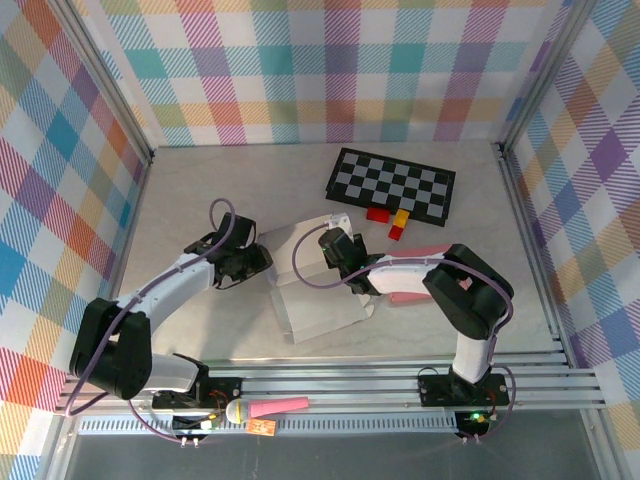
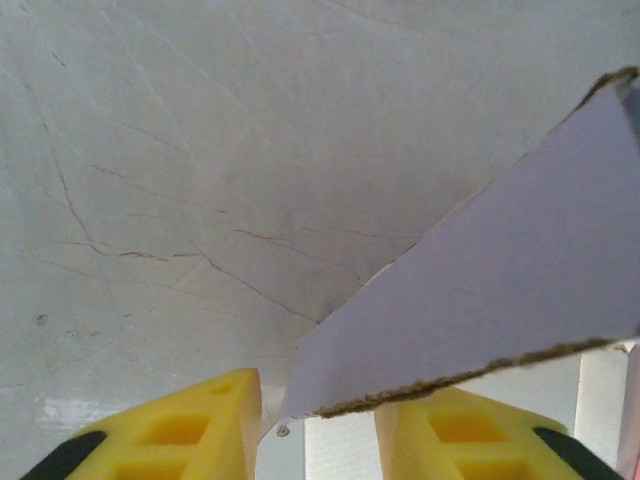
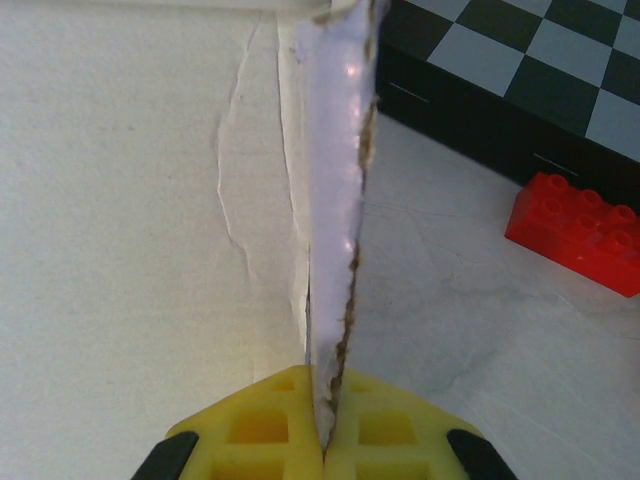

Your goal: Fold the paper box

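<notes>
- Top external view: the paper box [image 1: 318,300] lies as an opened white blank near the centre of the table [image 1: 200,190], between the two arms. Its near panel rests flat and its far panels are lifted.
- Right wrist view: the right claw [image 3: 322,445] has its pads together, clamped on the near edge of an upright flap [image 3: 335,200] of the box. The flap stands edge-on to this camera.
- Left wrist view: the left claw [image 2: 318,435] has its yellow pads [image 2: 175,430] apart. A lifted corner of the box crosses the gap and overlaps the right-hand pad. No pinch is visible.
- Handling, as a judgement: the card is thin and light, stiff across a panel and weak at the creases. The rough brown edges suggest it tears and dents easily. It probably slides on the smooth table unless one claw anchors it.
- Grip points, as a judgement: take a panel at its edge, close to a fold line, with the pads flat on the card. Avoid corners, which buckle.
- Containers: the box is not yet formed, and nothing lies on its panels.
- Nearby: a checkerboard [image 1: 390,183] sits far right of the box, with a red brick [image 1: 378,213] and a yellow brick [image 1: 401,217] just beside its near edge.
</notes>
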Controlling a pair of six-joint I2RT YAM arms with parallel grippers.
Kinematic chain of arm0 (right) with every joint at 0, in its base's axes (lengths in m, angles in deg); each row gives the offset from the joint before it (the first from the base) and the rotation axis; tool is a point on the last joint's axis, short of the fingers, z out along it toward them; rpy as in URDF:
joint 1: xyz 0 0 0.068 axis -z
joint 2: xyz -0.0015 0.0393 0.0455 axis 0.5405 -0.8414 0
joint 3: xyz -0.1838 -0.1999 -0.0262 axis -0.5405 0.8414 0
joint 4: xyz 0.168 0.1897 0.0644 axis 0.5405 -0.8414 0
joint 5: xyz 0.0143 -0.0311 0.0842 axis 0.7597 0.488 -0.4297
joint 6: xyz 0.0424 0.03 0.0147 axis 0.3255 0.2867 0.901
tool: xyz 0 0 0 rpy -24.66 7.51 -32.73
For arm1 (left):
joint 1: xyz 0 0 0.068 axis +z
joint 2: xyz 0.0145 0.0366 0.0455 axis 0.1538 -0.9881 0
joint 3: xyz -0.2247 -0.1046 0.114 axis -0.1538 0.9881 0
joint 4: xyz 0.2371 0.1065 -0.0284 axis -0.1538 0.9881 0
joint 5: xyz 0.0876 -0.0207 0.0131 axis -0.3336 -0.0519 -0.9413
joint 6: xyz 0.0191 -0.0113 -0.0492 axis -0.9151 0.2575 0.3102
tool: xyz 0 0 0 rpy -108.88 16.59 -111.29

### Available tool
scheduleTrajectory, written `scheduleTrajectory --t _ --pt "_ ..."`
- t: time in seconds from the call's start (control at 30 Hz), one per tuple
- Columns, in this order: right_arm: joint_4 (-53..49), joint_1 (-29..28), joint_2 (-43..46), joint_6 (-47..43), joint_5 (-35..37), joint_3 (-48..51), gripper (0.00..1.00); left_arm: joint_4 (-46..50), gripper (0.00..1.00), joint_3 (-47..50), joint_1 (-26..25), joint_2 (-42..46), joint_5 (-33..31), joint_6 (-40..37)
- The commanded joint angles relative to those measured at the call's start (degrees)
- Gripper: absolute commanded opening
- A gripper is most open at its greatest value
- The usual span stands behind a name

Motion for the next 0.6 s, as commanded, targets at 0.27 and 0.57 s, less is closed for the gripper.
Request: scheduleTrajectory --t 0.27,0.57 --pt "-8.3 -0.1 0.6 1.0 -1.2 -1.5 0.0 0.4 0.02 -1.8 -0.1 -3.7 -3.7 -5.8" --pt "-10.1 1.2 1.2 1.9 -6.2 -1.7 0.0 2.2 0.16 -0.7 3.2 -3.3 -3.1 -8.0"
